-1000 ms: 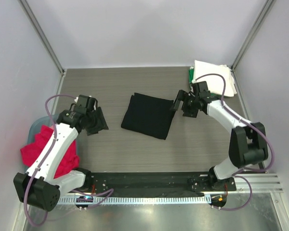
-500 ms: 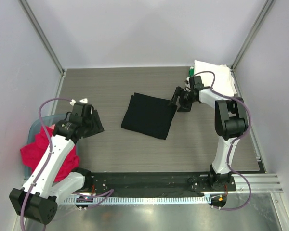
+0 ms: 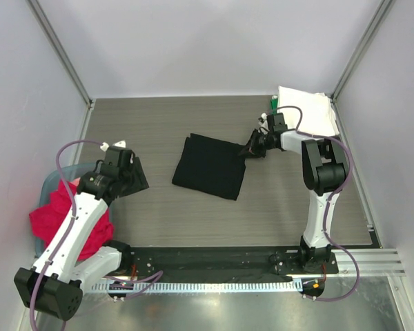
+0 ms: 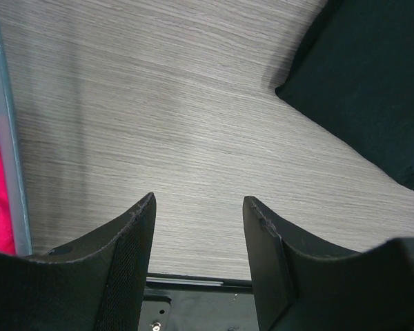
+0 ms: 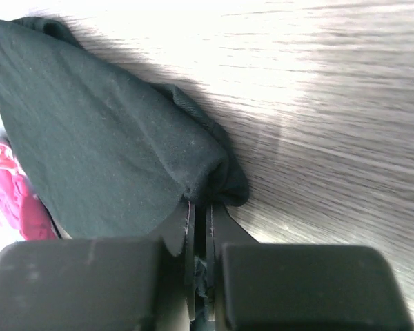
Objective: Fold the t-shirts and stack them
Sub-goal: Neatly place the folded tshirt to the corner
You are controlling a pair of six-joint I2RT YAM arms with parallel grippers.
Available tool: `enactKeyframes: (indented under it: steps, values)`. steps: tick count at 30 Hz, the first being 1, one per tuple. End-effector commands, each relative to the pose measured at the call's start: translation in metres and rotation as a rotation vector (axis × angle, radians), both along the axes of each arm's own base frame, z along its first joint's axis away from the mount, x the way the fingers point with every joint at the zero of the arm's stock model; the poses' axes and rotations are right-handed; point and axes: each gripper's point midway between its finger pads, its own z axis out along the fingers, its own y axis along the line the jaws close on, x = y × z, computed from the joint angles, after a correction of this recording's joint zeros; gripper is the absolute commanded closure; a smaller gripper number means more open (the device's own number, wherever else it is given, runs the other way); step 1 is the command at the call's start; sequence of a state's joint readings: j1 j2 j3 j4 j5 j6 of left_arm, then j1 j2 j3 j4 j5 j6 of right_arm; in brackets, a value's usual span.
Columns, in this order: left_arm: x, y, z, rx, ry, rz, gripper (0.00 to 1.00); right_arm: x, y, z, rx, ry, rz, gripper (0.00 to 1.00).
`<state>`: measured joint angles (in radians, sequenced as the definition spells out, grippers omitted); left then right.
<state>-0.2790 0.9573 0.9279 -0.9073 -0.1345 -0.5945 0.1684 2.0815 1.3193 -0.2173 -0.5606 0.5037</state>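
A folded black t-shirt (image 3: 210,166) lies in the middle of the table. My right gripper (image 3: 251,149) is shut on its far right corner, and in the right wrist view the black cloth (image 5: 117,145) bunches between the closed fingers at my right gripper (image 5: 199,205). My left gripper (image 3: 132,178) hangs open over bare table left of the shirt; its fingertips (image 4: 146,207) hold nothing, and the black shirt's corner (image 4: 366,83) shows at upper right. A folded white t-shirt (image 3: 307,114) lies at the far right corner on a green one (image 3: 273,107). Red and pink t-shirts (image 3: 58,217) fill the tub.
A pale blue plastic tub (image 3: 50,181) stands at the left table edge beside my left arm. Metal frame posts rise at the far corners. A black rail (image 3: 214,258) with the arm bases runs along the near edge.
My right gripper moved left onto the black shirt's far right corner and shut on it. My left arm drew back toward the tub, then held still.
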Motion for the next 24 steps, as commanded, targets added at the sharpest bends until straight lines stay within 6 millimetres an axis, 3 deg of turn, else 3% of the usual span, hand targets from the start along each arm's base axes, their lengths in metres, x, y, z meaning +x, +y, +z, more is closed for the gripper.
enactKeyframes:
  steps: [1,2,4,14,24]
  values:
    - [0.009,0.002,0.009,0.001,-0.061,0.013,0.45,-0.001,0.007,0.003,-0.002,-0.04,0.046,0.99]
    - [0.008,0.002,0.009,0.002,-0.06,0.012,0.46,0.004,0.004,0.017,-0.015,-0.077,0.043,0.99]
    - [0.008,0.003,0.01,-0.001,-0.067,0.015,0.46,0.005,-0.009,0.025,-0.109,-0.103,0.045,0.99]
    - [0.007,0.002,0.01,-0.005,-0.073,0.014,0.46,0.034,-0.068,0.131,-0.437,-0.33,0.025,0.99]
    - [0.008,0.002,0.011,-0.009,-0.078,0.012,0.46,0.05,-0.105,0.212,-0.57,-0.537,0.015,0.99]
